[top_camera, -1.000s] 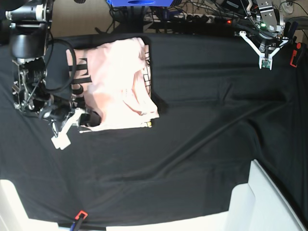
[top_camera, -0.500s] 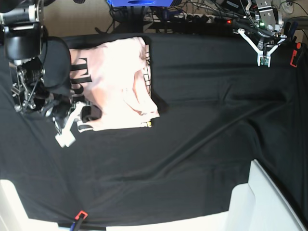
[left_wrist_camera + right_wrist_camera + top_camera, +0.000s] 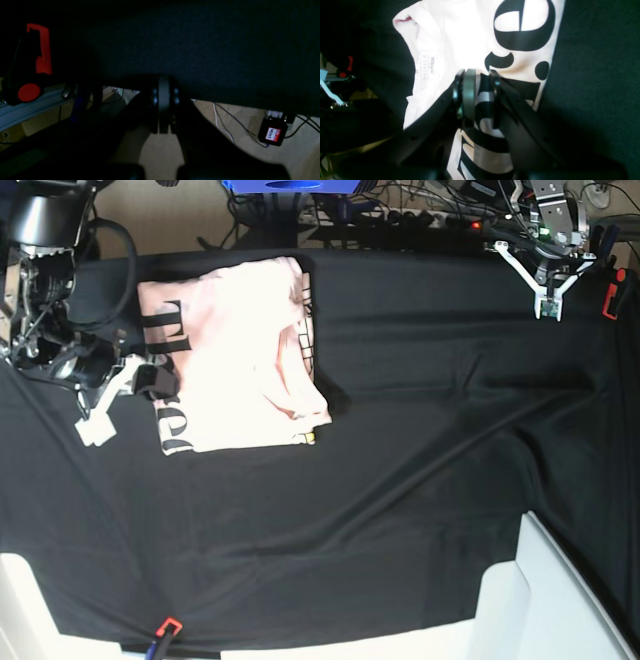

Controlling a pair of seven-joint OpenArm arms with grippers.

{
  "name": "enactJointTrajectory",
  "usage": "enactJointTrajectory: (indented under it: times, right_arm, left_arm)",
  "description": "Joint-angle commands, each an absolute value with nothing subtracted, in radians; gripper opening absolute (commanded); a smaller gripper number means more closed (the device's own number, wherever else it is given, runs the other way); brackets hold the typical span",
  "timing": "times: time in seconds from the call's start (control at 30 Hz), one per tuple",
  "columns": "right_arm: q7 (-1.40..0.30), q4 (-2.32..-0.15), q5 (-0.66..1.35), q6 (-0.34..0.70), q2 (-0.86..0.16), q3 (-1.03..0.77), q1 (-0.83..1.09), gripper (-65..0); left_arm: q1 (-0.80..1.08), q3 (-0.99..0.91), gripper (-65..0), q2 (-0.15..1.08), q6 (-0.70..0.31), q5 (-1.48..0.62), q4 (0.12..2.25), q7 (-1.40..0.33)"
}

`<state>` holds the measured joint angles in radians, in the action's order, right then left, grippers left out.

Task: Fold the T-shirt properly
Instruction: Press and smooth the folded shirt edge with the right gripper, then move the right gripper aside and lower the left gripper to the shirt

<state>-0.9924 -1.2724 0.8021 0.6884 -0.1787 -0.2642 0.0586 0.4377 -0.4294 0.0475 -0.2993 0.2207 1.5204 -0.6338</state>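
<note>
1. While I watch the right wrist view, the right gripper (image 3: 476, 96) has its jaws narrowed above a printed edge of the pale pink cotton T-shirt (image 3: 460, 42) with black serif lettering.
2. From the base view I see that folded T-shirt (image 3: 235, 360) lying at the far left of the black table cloth (image 3: 420, 480), its lettered edge beside the right gripper (image 3: 140, 380).
3. Farthest off, my left gripper (image 3: 548, 308) hangs at the far edge, jaws pressed together, gripping nothing.

Folded pink T-shirt (image 3: 235, 355), lettering showing
</note>
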Motion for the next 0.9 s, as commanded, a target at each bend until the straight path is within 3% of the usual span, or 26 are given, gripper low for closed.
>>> enactJointTrajectory:
  times: [0.0,0.2,0.4,0.7,0.87]
  right_arm:
    - [-0.977,-1.291,0.822,0.698,-0.186,-0.266,0.053,-56.7]
    - [-0.897,-1.171,0.819,0.698,-0.193,-0.26,0.059,-56.7]
    - [-0.803,-1.056,0.806,0.698,-0.228,-0.136,0.027,-56.7]
    - [-0.908,-1.34,0.897,0.698,-0.222,-0.223,0.133,-56.9]
    - [-0.943,-1.371,0.897,0.698,-0.219,-0.274,0.214,-56.9]
  left_arm:
    - [0.438,-0.432,-64.0,0.058,-0.292,0.223,1.537,-0.622]
    - [0.427,-0.435,-64.0,0.058,-0.292,0.223,1.534,-0.622]
    - [0.43,-0.438,-64.0,0.058,-0.292,0.223,1.534,-0.622]
    - [0.432,-0.438,-64.0,0.058,-0.292,0.223,1.534,-0.622]
    - [0.429,-0.433,-64.0,0.058,-0.292,0.223,1.534,-0.622]
